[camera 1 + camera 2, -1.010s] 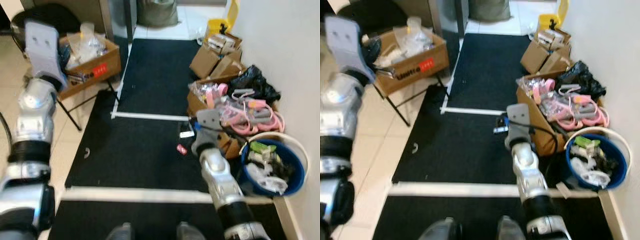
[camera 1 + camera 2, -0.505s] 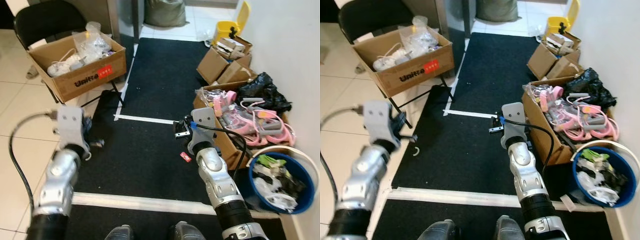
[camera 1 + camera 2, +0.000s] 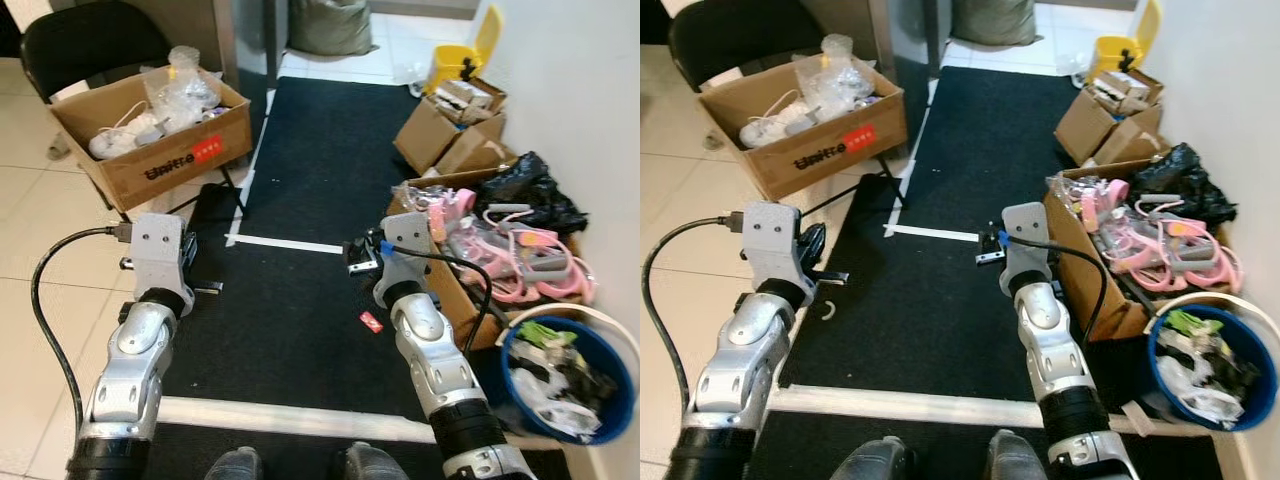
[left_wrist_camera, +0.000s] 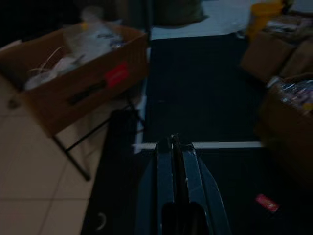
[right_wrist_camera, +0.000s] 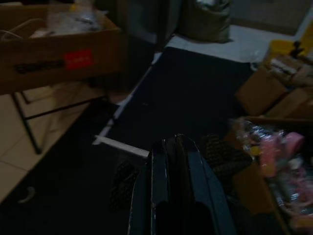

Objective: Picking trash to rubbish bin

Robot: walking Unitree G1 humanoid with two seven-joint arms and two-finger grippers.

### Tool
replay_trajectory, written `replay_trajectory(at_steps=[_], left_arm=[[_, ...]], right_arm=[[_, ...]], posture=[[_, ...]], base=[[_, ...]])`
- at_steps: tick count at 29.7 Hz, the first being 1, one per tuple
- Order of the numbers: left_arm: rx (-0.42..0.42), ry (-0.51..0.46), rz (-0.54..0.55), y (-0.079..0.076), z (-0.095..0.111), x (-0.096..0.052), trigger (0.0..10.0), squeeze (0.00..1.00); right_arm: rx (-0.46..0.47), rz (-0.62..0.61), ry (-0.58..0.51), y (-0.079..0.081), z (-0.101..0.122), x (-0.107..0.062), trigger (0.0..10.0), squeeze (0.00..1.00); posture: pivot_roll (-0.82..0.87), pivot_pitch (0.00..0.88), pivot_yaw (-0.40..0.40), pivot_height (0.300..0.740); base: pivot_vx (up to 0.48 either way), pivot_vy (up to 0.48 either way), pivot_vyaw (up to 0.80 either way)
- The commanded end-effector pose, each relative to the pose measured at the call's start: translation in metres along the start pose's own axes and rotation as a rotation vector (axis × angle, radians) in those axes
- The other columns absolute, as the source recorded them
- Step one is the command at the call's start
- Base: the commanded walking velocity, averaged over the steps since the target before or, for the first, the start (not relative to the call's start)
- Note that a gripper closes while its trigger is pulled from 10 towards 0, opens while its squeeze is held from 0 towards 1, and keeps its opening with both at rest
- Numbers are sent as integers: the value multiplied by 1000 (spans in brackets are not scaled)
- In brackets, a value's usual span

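A small red wrapper (image 3: 370, 321) lies on the black mat (image 3: 310, 170), just left of my right forearm; in the left wrist view the red wrapper (image 4: 266, 202) is off to one side. The blue rubbish bin (image 3: 612, 345) with a white rim stands at the right by the wall, full of plastic scraps. My right gripper (image 3: 358, 255) hovers low over the mat, beyond the wrapper, its fingers (image 5: 166, 147) shut with nothing in them. My left gripper (image 3: 825, 272) is held low at the mat's left edge, fingers (image 4: 168, 147) shut, empty. A white curled scrap (image 3: 828, 311) lies beneath it.
A cardboard box (image 3: 150, 130) of plastic bags rests on a black folding chair at the left. A box of pink items (image 3: 500, 240), a black bag (image 3: 525, 185), small cartons (image 3: 440, 125) and a yellow container (image 3: 450, 55) line the right wall. White tape strips (image 3: 285, 244) cross the mat.
My left arm has swung down from a raised pose at the far left to a low forward reach. The camera shifted; the right arm has moved at about the same height.
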State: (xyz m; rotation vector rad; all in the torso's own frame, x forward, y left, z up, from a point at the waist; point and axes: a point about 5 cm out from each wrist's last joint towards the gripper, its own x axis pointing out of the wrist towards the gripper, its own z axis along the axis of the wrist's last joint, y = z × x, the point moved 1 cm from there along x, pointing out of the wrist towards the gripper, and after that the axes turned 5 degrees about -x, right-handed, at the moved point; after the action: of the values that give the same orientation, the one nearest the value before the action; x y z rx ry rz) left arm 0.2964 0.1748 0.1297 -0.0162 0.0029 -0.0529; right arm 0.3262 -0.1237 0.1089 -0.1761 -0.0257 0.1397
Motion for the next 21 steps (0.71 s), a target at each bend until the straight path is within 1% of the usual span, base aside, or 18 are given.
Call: replay_trajectory(at_steps=[1, 8, 21], left_arm=[[9, 9, 11, 2, 0, -1, 10000, 0], [3, 15, 10, -1, 2, -1, 10000, 0], [-1, 17, 1, -6, 3, 0, 10000, 0]], right_arm=[[10, -6, 12, 2, -2, -1, 10000, 0], [3, -16, 7, -1, -2, -2, 10000, 0], [18, -20, 17, -1, -5, -2, 10000, 0]], posture=[[56, 97, 9, 740], [56, 98, 7, 740], [58, 89, 6, 740]], base=[[240, 0, 0], [246, 0, 0], [248, 0, 0]])
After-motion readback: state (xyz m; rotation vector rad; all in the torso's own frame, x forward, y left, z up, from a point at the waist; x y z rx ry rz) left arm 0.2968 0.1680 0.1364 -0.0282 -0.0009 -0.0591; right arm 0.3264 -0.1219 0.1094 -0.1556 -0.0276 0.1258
